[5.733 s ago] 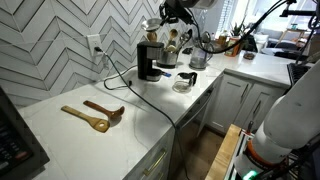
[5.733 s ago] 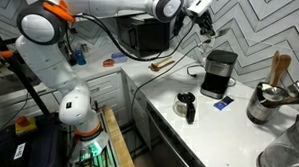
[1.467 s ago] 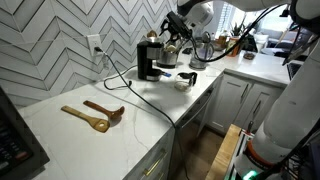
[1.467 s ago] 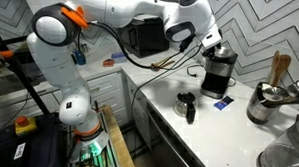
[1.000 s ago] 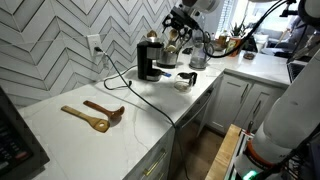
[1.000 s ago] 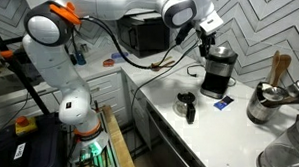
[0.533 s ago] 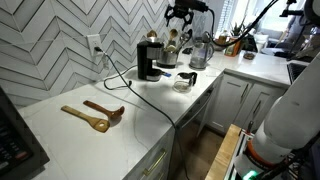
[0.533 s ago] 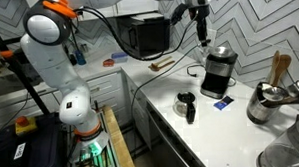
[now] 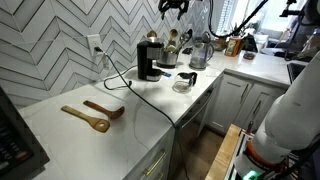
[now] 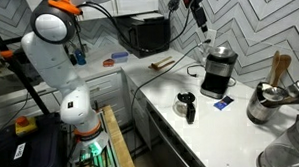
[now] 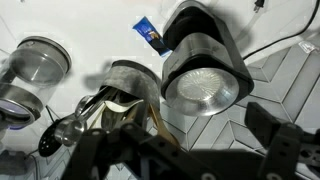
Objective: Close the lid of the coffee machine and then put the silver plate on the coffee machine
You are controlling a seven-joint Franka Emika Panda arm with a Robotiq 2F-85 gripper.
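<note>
Wrist view: silver plate (image 11: 205, 88) sits atop the coffee machine (image 11: 200, 30), gripper (image 11: 185, 150) spread wide and empty above; a straight vertical retreat looks safest to avoid nudging it

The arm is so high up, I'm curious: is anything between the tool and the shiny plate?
Nothing visible is. The tool hangs open above the coffee machine, and the silver plate lies on the machine's top. In the wrist view only empty air separates them.

black coffee machine (image 9: 148, 62), silver plate (image 11: 205, 88), white chevron wall (image 9: 50, 40)
</note>
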